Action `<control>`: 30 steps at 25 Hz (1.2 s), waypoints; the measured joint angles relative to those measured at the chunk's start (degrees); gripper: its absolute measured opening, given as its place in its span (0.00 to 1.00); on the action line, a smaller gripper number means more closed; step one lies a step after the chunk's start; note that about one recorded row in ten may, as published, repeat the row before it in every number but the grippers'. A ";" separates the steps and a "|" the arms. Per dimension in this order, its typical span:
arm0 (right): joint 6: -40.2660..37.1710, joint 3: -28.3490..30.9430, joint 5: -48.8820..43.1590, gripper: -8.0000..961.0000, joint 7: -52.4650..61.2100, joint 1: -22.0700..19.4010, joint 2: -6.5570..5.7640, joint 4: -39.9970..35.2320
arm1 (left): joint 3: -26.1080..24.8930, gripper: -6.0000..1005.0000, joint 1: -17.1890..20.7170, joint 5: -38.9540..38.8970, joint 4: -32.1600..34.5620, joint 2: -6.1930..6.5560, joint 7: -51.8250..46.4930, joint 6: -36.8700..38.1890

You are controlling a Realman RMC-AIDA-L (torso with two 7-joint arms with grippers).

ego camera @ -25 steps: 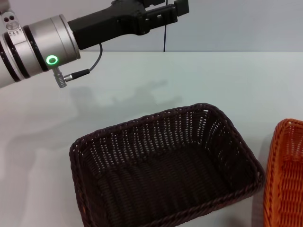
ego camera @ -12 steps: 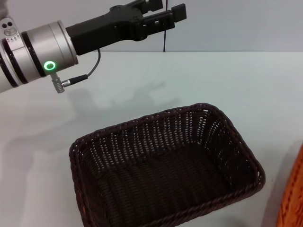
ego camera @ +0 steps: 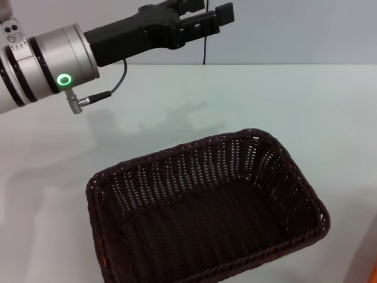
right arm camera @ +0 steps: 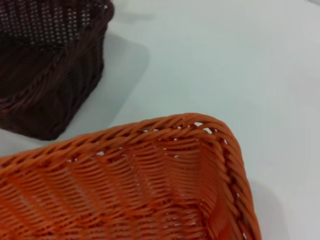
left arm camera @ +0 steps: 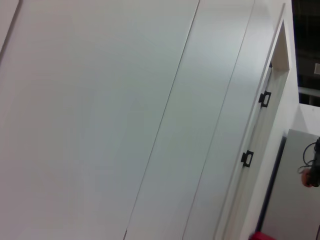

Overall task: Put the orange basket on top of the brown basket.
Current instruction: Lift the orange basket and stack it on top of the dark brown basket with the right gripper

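1. One brown basket (ego camera: 206,212), one orange basket (right arm camera: 125,185), two arms.
2. Left gripper (ego camera: 203,15) is raised well above and beyond the brown basket, fingers apart, holding nothing.
3. Right gripper is most likely gripping the orange basket. The orange basket sits close under its wrist, apart from the brown one beside it.
4. White table (ego camera: 294,100); pale wall panels (left arm camera: 125,100) behind.

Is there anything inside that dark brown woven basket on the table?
Nothing shows inside the dark brown rectangular woven basket: only its own woven floor and walls. The near wall hides a strip of floor just behind it. The bright orange woven basket is beside it, not stacked on it.
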 joint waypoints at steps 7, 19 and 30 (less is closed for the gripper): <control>0.26 10.52 0.16 0.16 -0.59 -0.21 -1.65 1.39 | -0.02 0.86 -0.42 -0.06 0.56 0.00 0.58 -0.08; 0.84 16.85 13.85 0.18 -0.49 -3.00 -1.94 4.00 | -0.44 0.86 0.53 -1.46 0.59 0.04 1.24 -0.56; 4.52 20.20 34.06 0.19 -0.60 -7.44 -0.67 16.40 | -0.55 0.86 1.48 -1.59 1.17 0.09 1.63 -1.04</control>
